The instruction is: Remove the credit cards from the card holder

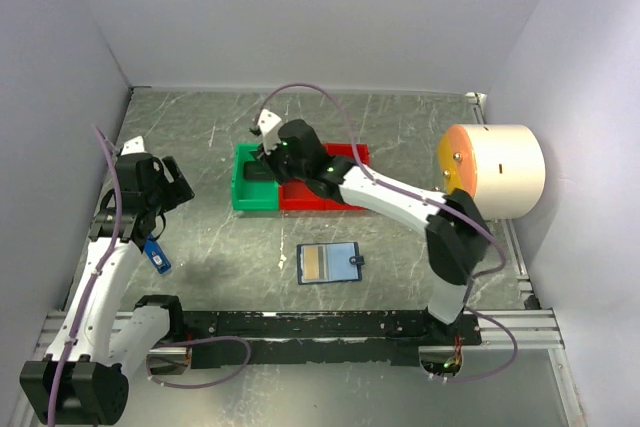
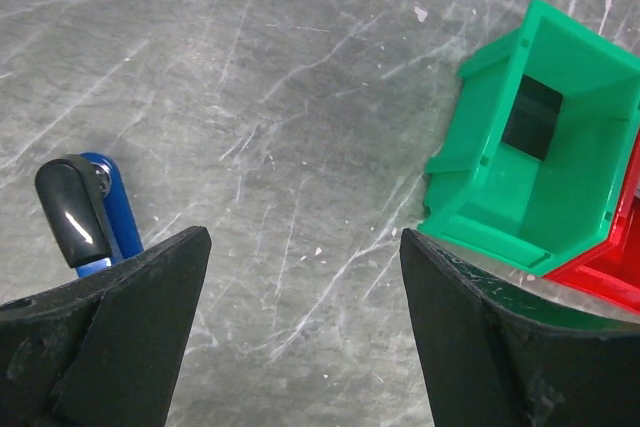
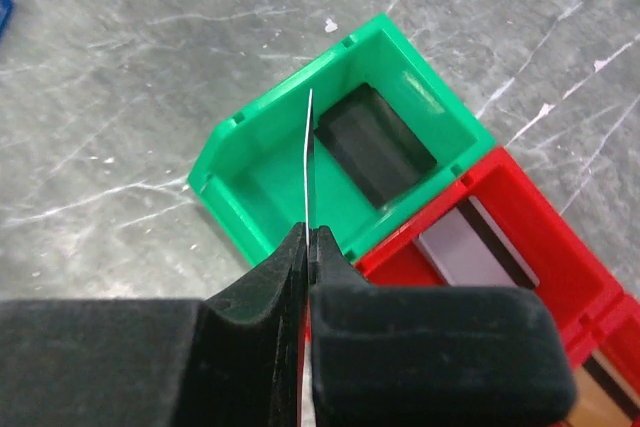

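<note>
R gripper (image 3: 307,239): jaws together, clamped on a thin card (image 3: 309,147). The card is upright and seen edge-on, over the green bin; can't tell its colour.
L gripper (image 2: 302,242): jaws wide apart, nothing btwn them, over bare tabletop at left of top view.
Card holder (image 1: 330,262): lies open and flat on table (image 1: 420,127), centre of top view, below the bins. It's apart from both grippers, w/ snap tab on its right edge.
Tan card (image 1: 317,263): sits in holder's left half.
Green bin (image 3: 250,187): centre of R wrist view, its side touching the red bin.
Dark card (image 3: 375,142): flat on green bin's floor.
Red bin (image 3: 545,217): right of green bin in R wrist view.
Grey card (image 3: 470,247): in red bin, dark stripe along one long edge.
Striped tan card (image 3: 600,402): lower-right corner of R wrist view, in next red compartment.
Blue tag (image 2: 112,209): lower left of L wrist view, just beside L finger.
Cream roll (image 1: 500,169): orange face, right edge of top view.
</note>
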